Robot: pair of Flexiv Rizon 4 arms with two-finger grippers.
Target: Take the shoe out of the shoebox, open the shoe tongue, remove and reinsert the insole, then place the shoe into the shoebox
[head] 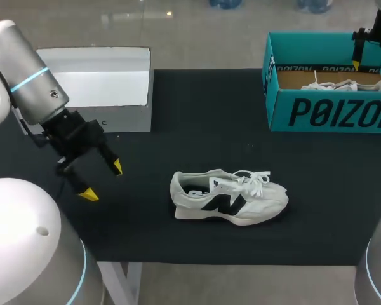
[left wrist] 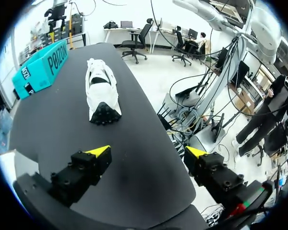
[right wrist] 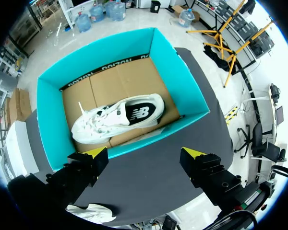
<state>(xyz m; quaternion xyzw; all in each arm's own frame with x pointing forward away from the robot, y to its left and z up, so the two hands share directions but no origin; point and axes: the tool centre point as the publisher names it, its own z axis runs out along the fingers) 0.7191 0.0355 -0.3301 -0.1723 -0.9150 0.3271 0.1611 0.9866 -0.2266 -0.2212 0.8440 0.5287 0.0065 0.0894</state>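
Left wrist view: white sneaker lies ahead of the spread, empty left claw; probably light and soft, best pinched at the heel collar.

A shoe lies on the table, a second shoe in the far-right shoebox.

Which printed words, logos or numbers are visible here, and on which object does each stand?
Large dark brand word, legible, not spelled out here: outer wall of the teal shoebox.
Small white print, repeated: black band inside its rim.
Dark letter logo: side of the white shoe on the table.
Brand logo, blurred: insole of the second shoe in the shoebox.
No numbers.
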